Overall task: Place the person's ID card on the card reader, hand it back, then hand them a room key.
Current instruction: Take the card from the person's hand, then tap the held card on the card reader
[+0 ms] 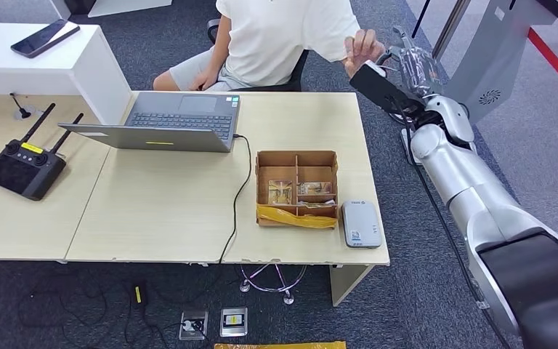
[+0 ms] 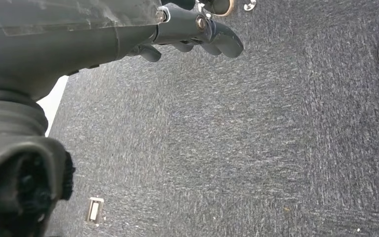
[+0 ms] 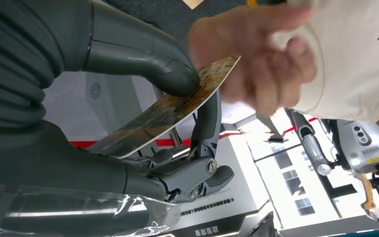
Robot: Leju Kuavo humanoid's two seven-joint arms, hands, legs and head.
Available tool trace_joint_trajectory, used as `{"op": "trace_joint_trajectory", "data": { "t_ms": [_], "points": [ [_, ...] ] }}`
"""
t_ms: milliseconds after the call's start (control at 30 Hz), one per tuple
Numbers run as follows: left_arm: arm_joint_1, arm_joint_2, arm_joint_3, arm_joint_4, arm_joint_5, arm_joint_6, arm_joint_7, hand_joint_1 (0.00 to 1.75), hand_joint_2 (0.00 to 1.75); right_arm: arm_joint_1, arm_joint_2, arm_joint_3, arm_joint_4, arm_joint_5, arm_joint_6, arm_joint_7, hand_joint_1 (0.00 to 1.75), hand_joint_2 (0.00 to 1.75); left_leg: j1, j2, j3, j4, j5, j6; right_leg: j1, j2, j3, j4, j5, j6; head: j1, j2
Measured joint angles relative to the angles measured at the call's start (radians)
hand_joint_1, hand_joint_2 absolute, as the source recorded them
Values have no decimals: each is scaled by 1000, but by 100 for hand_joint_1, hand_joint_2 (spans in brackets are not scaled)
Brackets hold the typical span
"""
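The desk was smooth pale wood laminate; at its three o'clock end, a brown cardboard box. The carpet looked rough grey.

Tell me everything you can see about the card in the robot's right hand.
The card is thin, flat and stiff-looking, with a mottled brown and gold picture on its face and a pale edge. The right hand pinches it between the thumb and a finger. A person's hand, blurred, is at its far corner beyond the desk.
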Motion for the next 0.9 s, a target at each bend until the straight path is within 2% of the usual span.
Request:
{"op": "trace_joint_trajectory", "data": {
  "t_ms": [367, 567, 733, 900],
  "points": [
    [1, 4, 0, 0, 0, -1, -5, 0, 0, 1, -7, 1, 8, -8, 6, 2, 175, 175, 0, 2, 1, 0, 0, 0, 0, 2, 0, 0, 0, 0, 0, 0],
    [1, 4, 0, 0, 14, -1, -9, 0, 0, 21, -27, 13, 4, 15, 64, 24, 175, 175, 0, 3, 1, 0, 0, 0, 0, 3, 0, 0, 0, 0, 0, 0],
    [1, 6, 0, 0, 24, -3, -9, 0, 0, 88, -70, 24, -40, 37, 135, 62, 175, 175, 0, 3, 1, 0, 0, 0, 0, 3, 0, 0, 0, 0, 0, 0],
    [2, 14, 0, 0, 24, -13, -9, 0, 0, 195, -152, 35, -155, 17, 227, 152, 175, 175, 0, 3, 1, 0, 0, 0, 0, 3, 0, -1, 0, 0, 0, 0]
  ]
}}
